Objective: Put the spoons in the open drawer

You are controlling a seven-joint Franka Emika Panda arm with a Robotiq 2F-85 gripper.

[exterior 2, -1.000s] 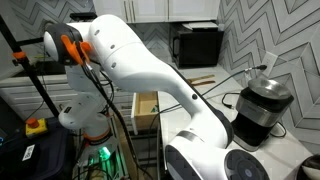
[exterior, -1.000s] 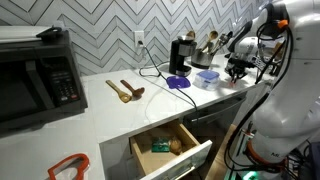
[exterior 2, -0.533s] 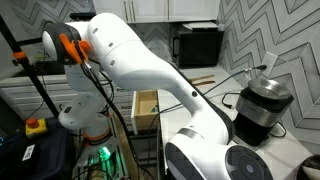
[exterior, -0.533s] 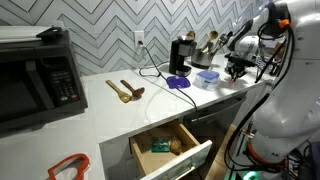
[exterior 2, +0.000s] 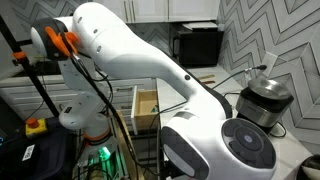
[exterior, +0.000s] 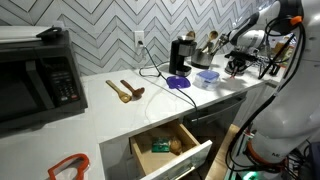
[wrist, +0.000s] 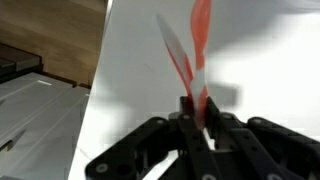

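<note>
Step in hand: the claw (wrist: 198,108) is clenched on a slim red-and-white thing with two long arms, like tongs, which is blurred in the wrist view; this reads as the carry stage for that thing
Where the claw is: in an exterior view the arm (exterior: 262,30) holds it over the far right end of the worktop (exterior: 150,112), just beside a blue-lidded container (exterior: 207,77)
Where the drawer is: the open drawer (exterior: 172,145) stands pulled out under the near edge of the worktop, its light wood inside showing, something green in it; it is well apart from the claw, to the left and nearer
Spoons left out: two wooden spoons (exterior: 125,92) lie on the worktop left of centre, near the microwave (exterior: 35,75); a purple piece (exterior: 178,82) lies by the coffee machine (exterior: 181,55), too small to name
Next move: likely a swing left and toward the near edge, a descent past the worktop's lip over the drawer's mouth, and only then a release
Surface and room: smooth white worktop with a dark cable across it, grey herringbone tile behind, wood floor below
</note>
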